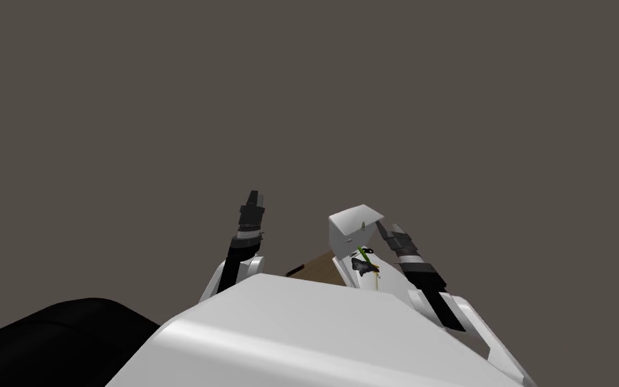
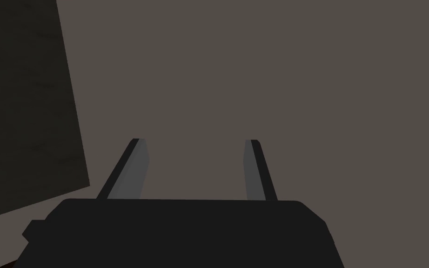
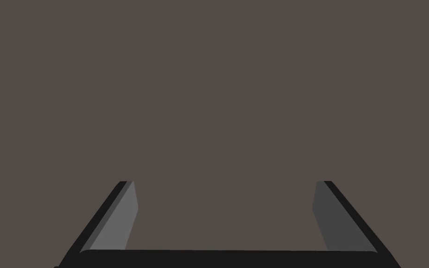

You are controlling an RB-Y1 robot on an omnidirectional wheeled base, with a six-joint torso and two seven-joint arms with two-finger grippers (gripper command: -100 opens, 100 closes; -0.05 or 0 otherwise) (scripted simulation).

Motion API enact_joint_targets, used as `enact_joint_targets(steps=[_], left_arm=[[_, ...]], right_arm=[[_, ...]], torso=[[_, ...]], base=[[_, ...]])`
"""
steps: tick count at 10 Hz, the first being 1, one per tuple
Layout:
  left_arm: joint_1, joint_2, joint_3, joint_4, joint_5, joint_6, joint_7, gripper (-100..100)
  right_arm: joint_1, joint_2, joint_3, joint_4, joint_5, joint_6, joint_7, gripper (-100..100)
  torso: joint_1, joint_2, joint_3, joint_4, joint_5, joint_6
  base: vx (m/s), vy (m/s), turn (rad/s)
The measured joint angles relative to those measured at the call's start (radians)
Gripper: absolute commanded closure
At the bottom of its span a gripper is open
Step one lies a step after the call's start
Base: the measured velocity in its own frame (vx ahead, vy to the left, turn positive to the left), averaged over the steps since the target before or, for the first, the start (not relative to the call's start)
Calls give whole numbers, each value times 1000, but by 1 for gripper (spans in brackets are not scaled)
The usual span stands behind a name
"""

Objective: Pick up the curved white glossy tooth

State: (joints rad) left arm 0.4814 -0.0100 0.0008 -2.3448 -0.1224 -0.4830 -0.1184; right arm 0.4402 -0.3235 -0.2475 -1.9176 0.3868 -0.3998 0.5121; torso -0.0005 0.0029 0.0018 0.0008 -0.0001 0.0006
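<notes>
**Grey-brown blank all round; tooth not picked out**

Flat grey-brown backdrop takes up most of the head view, w/ a black area low on my left. Just past my chest lies a strip of brown surface. A white box stands at its far right end, tilted, one corner up. Right below the box are small dark bits w/ a thin green sliver, too small to name.

Tooth: possibly among that clutter by the box, but I can't tell it apart. So its long axis & which way it points can't be read.

Left gripper is held up well left of the box, w/ backdrop behind it. Its fingers stand apart, backdrop showing through the gap, & a dark panel lies off to one side of them.

Right gripper sits just beside the box's right edge, tip close to it; touching or not, can't tell. Its fingers are spread wide, plain grey-brown showing btwn them.
</notes>
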Motion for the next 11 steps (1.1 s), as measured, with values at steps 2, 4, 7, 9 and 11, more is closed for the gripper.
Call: enact_joint_targets(steps=[2, 4, 7, 9, 11], left_arm=[[0, 0, 0, 0, 0, 0, 0, 0], [0, 0, 0, 0, 0, 0, 0, 0], [0, 0, 0, 0, 0, 0, 0, 0], [0, 0, 0, 0, 0, 0, 0, 0], [0, 0, 0, 0, 0, 0, 0, 0]], right_arm=[[-12, -24, -24, 49, 29, 19, 51, -100], [-24, -39, -39, 92, 64, 43, 108, -100], [-39, -67, -63, 151, 98, 63, 177, -100], [-47, -77, -78, 195, 129, 74, 231, -100], [-52, -92, -99, 242, 161, 81, 291, -100]], torso=[[-1, 0, 0, 0, 0, 0], [0, 0, 0, 0, 0, 0], [-1, -1, -1, 0, 0, 1], [0, -1, 0, 0, 0, 0], [-1, 0, 0, 0, 0, 1]], base=[[-49, 9, 155], [-50, 10, 194], [-36, 8, 98], [-47, 12, 205], [-53, 11, 183]])
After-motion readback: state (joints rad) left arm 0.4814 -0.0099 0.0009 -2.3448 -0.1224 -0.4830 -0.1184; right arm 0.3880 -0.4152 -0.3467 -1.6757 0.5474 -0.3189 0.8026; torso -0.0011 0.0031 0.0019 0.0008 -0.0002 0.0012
